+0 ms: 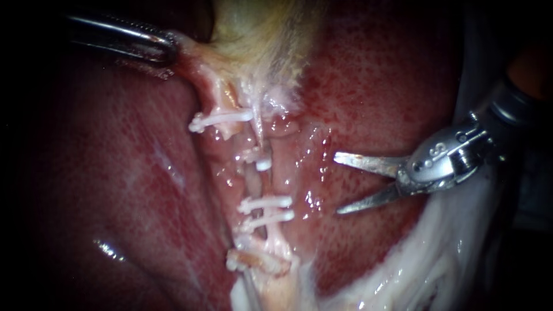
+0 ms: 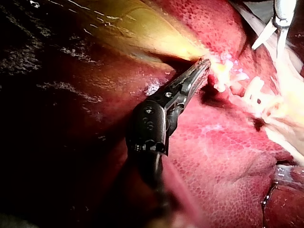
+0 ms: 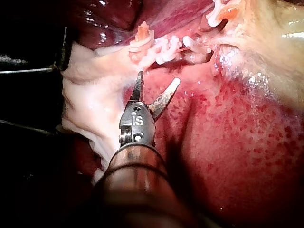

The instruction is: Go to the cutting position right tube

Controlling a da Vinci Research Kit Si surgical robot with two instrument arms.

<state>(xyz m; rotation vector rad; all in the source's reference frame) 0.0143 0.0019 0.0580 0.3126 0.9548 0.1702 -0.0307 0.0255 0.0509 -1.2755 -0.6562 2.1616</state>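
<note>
The right instrument (image 1: 337, 184) comes in from the right with its two blades spread apart. Their tips point at the tube (image 1: 254, 182) but stay clear of it, over the wet red liver (image 1: 391, 86). The tube runs down the middle, crossed by white clips (image 1: 268, 203) above and below a bare stretch. At the upper left, the left instrument (image 1: 171, 47) has its jaws clamped on pale tissue at the edge of the yellowish gallbladder (image 1: 259, 40).

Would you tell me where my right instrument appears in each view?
Endoscope view: right instrument enters from the right, open jaws beside the clips.
Left wrist view: it lies beyond the left instrument, past the clips.
Right wrist view: it sits just short of the clips.
Shared landmark: white clips.
</note>
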